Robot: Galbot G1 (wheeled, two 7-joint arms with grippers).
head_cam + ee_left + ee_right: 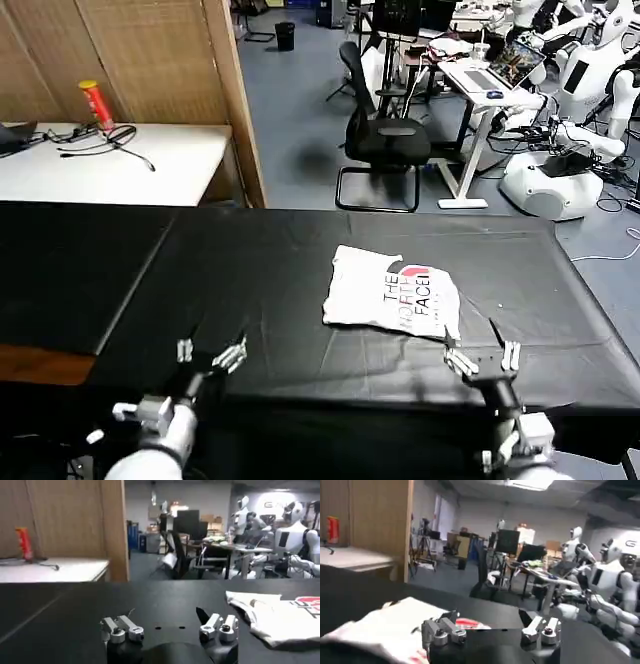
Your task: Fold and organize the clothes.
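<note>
Black table (250,290), one folded T-shirt (393,298), two open hands

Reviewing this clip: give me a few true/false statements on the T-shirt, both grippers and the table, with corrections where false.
1. The T-shirt lies folded on the black table with its lettering facing up. True.
2. The right gripper is shut on the T-shirt. False: it is open, near the shirt's near edge, holding nothing.
3. The left gripper is open over bare tabletop, apart from the shirt. True.
4. The shirt hangs over the table's front edge. False: it lies wholly on the table.
</note>
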